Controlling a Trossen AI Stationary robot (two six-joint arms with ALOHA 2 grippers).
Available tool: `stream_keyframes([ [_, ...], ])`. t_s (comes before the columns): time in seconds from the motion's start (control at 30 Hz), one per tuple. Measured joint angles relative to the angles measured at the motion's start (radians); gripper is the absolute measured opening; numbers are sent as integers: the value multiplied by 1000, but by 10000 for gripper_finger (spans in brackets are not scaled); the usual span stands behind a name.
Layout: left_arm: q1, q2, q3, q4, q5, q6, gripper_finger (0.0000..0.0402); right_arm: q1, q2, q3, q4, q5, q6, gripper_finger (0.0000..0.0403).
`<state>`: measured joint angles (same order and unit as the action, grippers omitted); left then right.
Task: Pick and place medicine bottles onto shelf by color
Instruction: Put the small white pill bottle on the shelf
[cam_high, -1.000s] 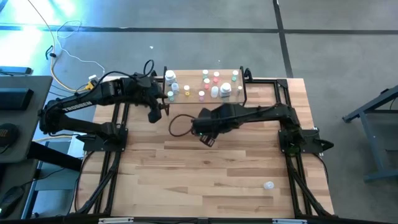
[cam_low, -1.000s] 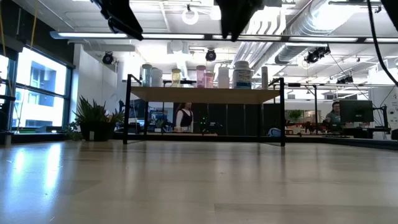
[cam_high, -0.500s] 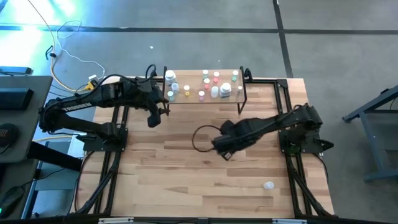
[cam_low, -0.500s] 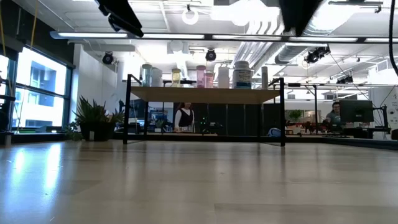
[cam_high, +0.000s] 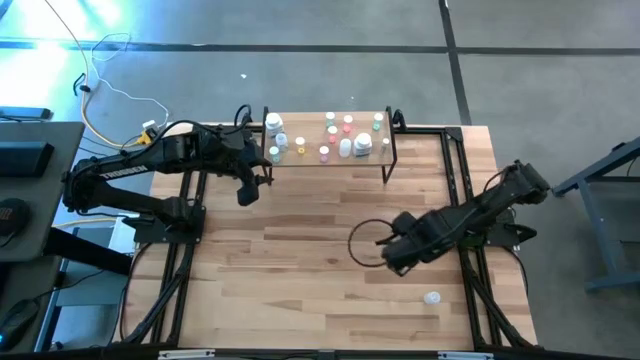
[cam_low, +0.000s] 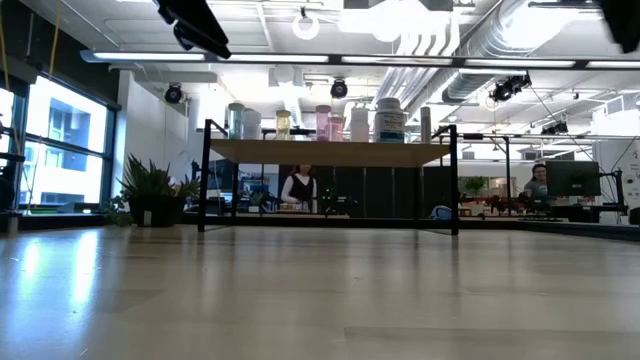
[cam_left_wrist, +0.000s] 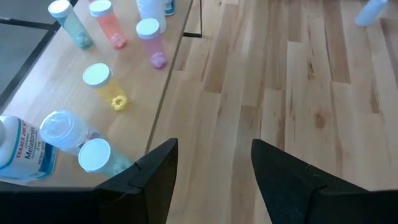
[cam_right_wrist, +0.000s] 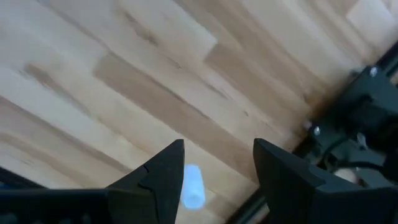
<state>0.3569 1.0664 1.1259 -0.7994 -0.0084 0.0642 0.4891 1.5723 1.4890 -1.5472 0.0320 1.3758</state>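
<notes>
- While nothing is being carried, the left gripper (cam_high: 248, 190) hangs at the left of the high view, just off the shelf's near-left corner; its fingers stand apart with bare wood between them in the left wrist view, so it looks parked.
- At top centre, the shelf (cam_high: 310, 152) already bears most of the medicine bottles (cam_high: 345, 140), grouped roughly by colour: white and clear toward the left end, yellow and pink in the middle, green and a large white one to the right.
- From the left wrist view, a yellow bottle (cam_left_wrist: 98, 76) and a pink bottle (cam_left_wrist: 149, 32) stand upright near the shelf's edge.
- Right of centre, the right gripper (cam_high: 398, 252) hovers over bare tabletop (cam_high: 300, 290), jaws apart and empty, probably heading for the next pick.
- At lower right, one small white bottle (cam_high: 432, 298) lies alone on the table, near that gripper, apparently the last unsorted one; it shows beside the right fingers (cam_right_wrist: 163, 177) in the wrist view.
</notes>
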Motion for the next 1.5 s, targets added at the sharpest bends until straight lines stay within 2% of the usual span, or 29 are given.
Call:
stream_keyframes([
  [0.2,0,0,0,2,-3,-49,195,87,-30,-83,41,-107,15,202],
  [0.47,0,0,0,14,-3,-157,195,207,-30,-119,66,-126,38,246],
  [0.83,0,0,0,14,-3,-289,195,314,-30,-226,220,-162,71,248],
  [1.3,-7,0,0,13,-4,-350,195,398,-30,-379,421,-169,112,248],
  [1.5,-42,0,0,13,-37,-352,195,415,-30,-464,564,-174,123,248],
])
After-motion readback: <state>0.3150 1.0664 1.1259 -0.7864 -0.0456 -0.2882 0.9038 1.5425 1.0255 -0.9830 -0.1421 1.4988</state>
